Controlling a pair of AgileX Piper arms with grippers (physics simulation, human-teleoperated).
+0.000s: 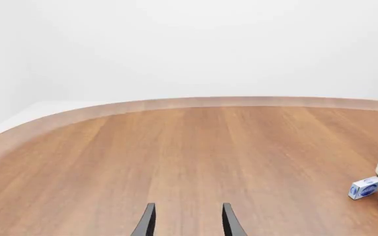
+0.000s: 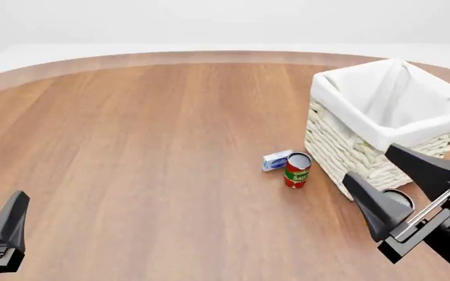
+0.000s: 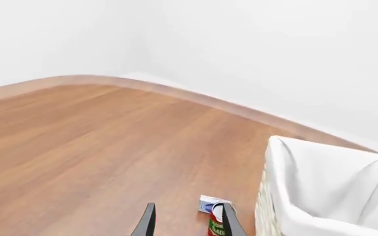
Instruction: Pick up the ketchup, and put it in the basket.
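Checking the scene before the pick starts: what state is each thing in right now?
basket: upright, nothing visible inside
tomato sauce can: upright beside the basket
small blue box: lying flat
left gripper: open, holding nothing
right gripper: open, holding nothing
ketchup: not visible

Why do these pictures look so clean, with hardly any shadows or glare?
Front view: flat, even light, only faint shading under the tomato sauce can and basket, no glare. Left wrist view: the table edge curves at the left, a rounded corner. Right wrist view: sharp throughout, nothing blurred.
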